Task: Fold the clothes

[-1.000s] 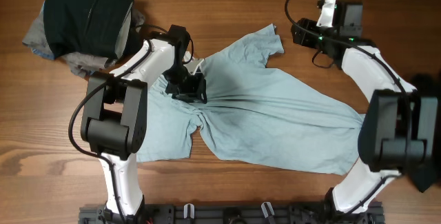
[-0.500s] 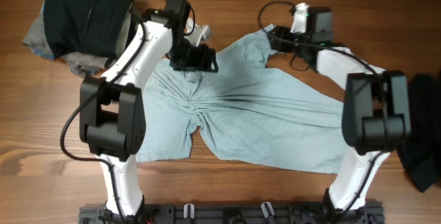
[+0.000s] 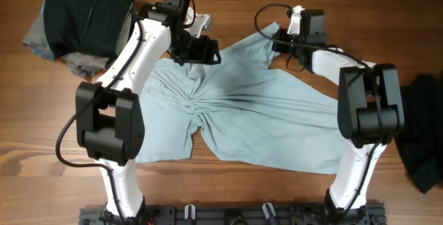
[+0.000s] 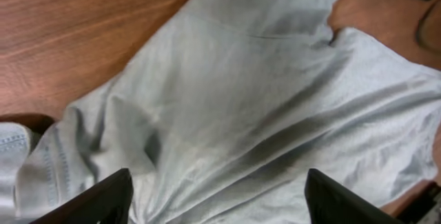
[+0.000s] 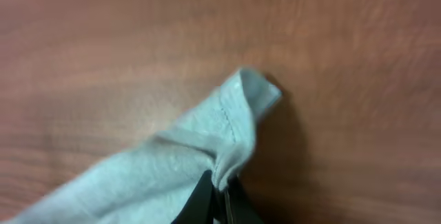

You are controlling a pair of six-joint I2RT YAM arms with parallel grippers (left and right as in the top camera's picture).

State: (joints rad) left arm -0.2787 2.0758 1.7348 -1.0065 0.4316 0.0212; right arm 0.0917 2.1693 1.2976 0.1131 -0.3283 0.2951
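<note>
Right gripper (image 5: 219, 198) pinches the pale blue T-shirt (image 3: 277, 114) by its stitched sleeve hem (image 5: 238, 114), jaws pressed together; left gripper (image 4: 219, 200) hangs spread over the wrinkled fabric.

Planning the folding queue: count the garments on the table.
4: pale blue T-shirt at centre; black garment atop a grey garment far left; another dark garment at the right edge. More may hide beneath.

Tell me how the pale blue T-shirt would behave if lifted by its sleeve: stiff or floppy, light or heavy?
Probably floppy: the pale blue T-shirt lies flat with wrinkles gathered at its middle, so it should drape. Likely light for its size: the fabric looks thin where the right gripper pinches the sleeve tip. The rest may drag along the wooden table.
</note>
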